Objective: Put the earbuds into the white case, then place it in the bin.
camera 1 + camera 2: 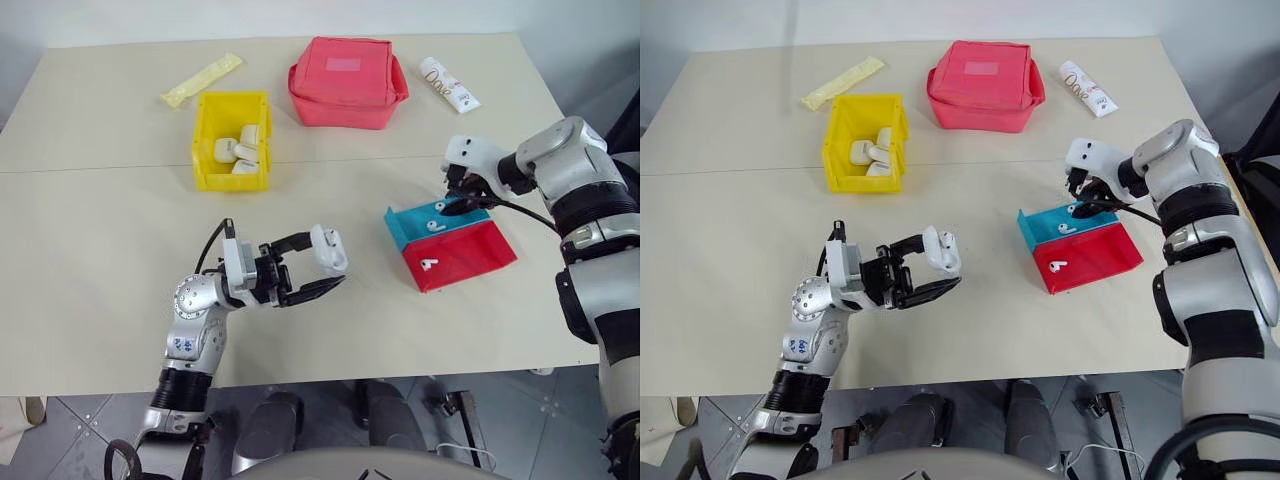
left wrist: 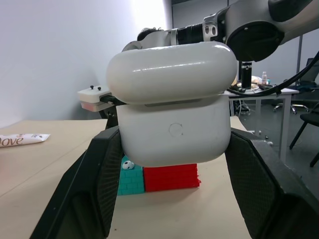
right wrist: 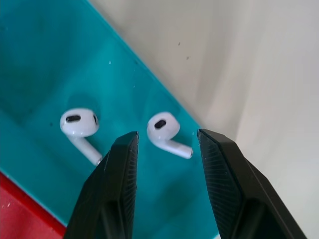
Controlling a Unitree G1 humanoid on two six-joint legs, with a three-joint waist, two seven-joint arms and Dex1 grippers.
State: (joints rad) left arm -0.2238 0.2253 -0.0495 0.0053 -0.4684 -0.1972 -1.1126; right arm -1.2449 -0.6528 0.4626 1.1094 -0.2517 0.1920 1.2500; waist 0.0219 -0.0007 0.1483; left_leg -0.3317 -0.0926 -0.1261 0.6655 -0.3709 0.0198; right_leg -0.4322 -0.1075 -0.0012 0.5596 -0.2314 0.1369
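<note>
The white case [image 1: 329,249] is held above the table's front middle, with my left gripper [image 1: 326,266] shut on it; in the left wrist view the case [image 2: 174,114] sits between both fingers with its lid on top. Two earbuds [image 3: 79,123] [image 3: 164,130] lie in the blue tray [image 1: 408,228]. My right gripper [image 3: 167,133] hangs just above that tray, open, with its fingers on either side of one earbud and not touching it. A third earbud [image 1: 428,264] lies in the red tray [image 1: 468,252]. The yellow bin [image 1: 205,150] stands at the back left.
Several white cases lie inside the bin. A red fabric pouch [image 1: 347,82] sits at the back middle, a white tube [image 1: 449,84] to its right and a yellow packet [image 1: 202,80] to the left. The two trays adjoin at the right.
</note>
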